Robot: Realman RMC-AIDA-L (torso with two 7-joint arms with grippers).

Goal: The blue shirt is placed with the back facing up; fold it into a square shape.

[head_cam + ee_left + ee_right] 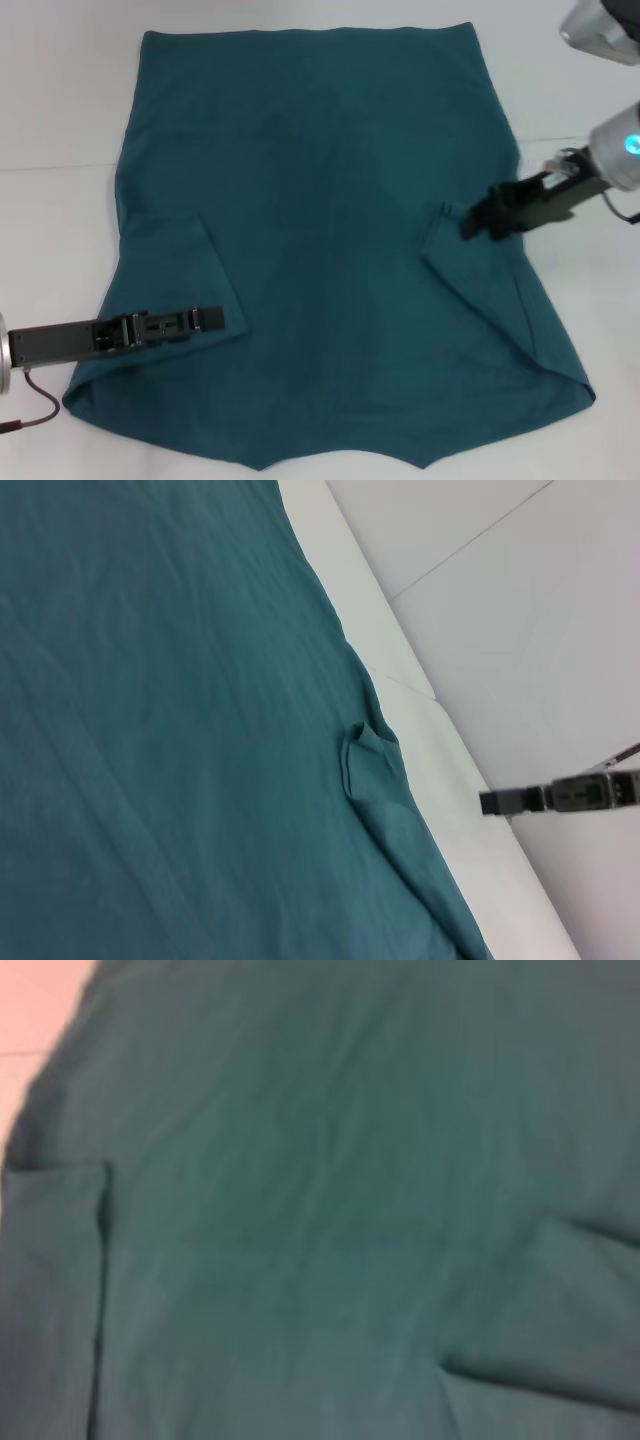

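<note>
The blue shirt (330,200) lies flat on the white table (60,100), plain side up, hem at the far side and collar at the near edge. Both sleeves are folded inward onto the body: the left sleeve (170,280) and the right sleeve (490,290). My left gripper (215,319) hovers over the near edge of the folded left sleeve. My right gripper (470,225) hovers at the top corner of the folded right sleeve; it also shows in the left wrist view (487,802). The shirt covers the left part of the left wrist view (150,730) and fills the right wrist view (350,1210).
Bare white table surrounds the shirt on the left, right and far sides. The shirt's near edge reaches almost to the bottom of the head view. A red cable (40,410) hangs by the left arm.
</note>
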